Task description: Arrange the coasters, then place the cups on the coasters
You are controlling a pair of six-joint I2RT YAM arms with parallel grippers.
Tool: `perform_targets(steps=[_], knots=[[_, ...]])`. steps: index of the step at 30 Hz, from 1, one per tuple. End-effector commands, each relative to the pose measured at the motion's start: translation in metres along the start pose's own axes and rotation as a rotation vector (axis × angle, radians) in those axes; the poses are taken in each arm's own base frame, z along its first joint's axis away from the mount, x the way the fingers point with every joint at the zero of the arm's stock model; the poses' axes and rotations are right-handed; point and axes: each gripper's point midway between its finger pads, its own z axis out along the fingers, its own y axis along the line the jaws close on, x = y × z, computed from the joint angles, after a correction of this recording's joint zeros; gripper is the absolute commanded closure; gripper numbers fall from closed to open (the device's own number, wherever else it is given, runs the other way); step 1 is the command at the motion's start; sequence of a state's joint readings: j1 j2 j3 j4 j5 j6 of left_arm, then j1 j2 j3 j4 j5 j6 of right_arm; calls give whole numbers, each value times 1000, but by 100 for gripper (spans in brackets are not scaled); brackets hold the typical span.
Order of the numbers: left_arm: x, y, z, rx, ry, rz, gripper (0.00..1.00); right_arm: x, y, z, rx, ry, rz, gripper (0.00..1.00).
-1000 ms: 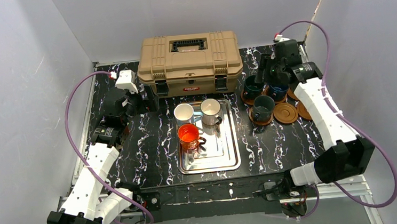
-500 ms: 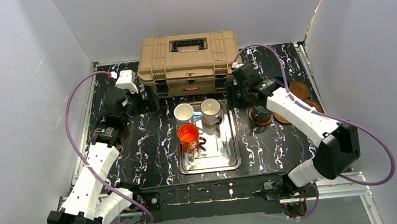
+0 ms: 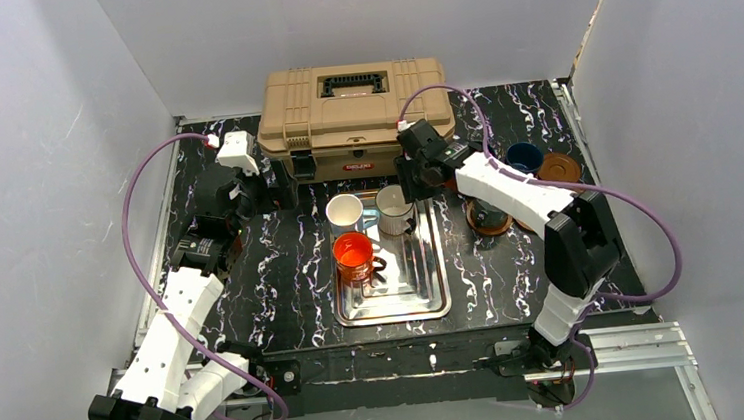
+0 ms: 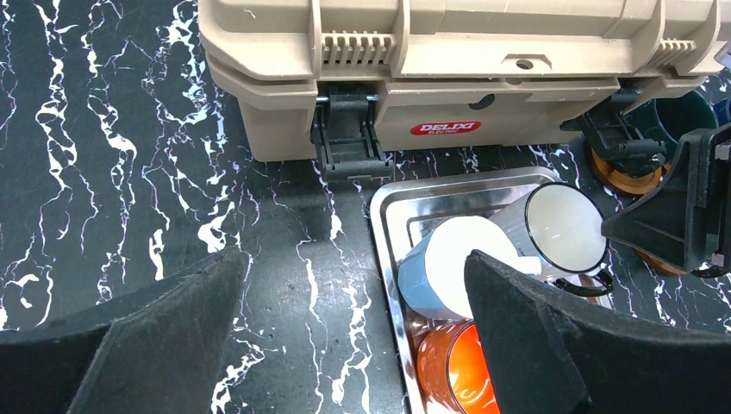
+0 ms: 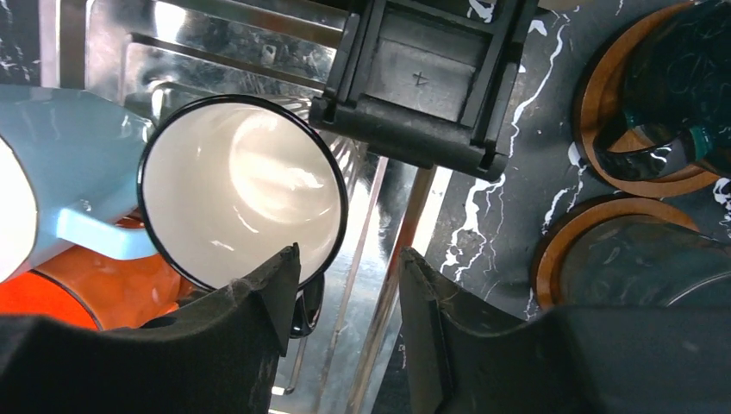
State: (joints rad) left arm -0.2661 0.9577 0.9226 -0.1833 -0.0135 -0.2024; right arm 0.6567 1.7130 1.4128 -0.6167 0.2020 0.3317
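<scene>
Your right claw point(image 5: 349, 304) is partly open above the cream cup's right rim.
Its fingers point(image 5: 259, 302) stand apart by the right rim of the cream cup point(image 5: 241, 190), not clamped on it. That cup sits upright on the tray point(image 5: 112, 52), with a white cup point(image 5: 52, 138) and the orange cup point(image 5: 129, 285) just beside it. Right of the tray, on the table point(image 5: 509, 155), two dark cups point(image 5: 681, 69) sit on coasters point(image 5: 603, 155). A navy cup point(image 3: 522, 156) and a bare coaster point(image 3: 559, 167) lie further right. Your left claw point(image 4: 353, 328) hangs wide open, holding nothing, over the table in front of the toolbox point(image 4: 448, 60).
</scene>
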Motion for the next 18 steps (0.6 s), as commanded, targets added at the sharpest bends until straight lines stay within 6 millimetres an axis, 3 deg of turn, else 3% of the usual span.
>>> perform_targets(steps=[1,9,18], knots=[[-3,-2,-4,10,-13,7,2,-19,-1,0,25,-62,-28,47],[-1,-2,-1,9,-4,7,2,-11,14,15,-19,-46,-9,51],[-1,-2,-2,11,-6,7,2,10,22,13,-14,-3,36,54]])
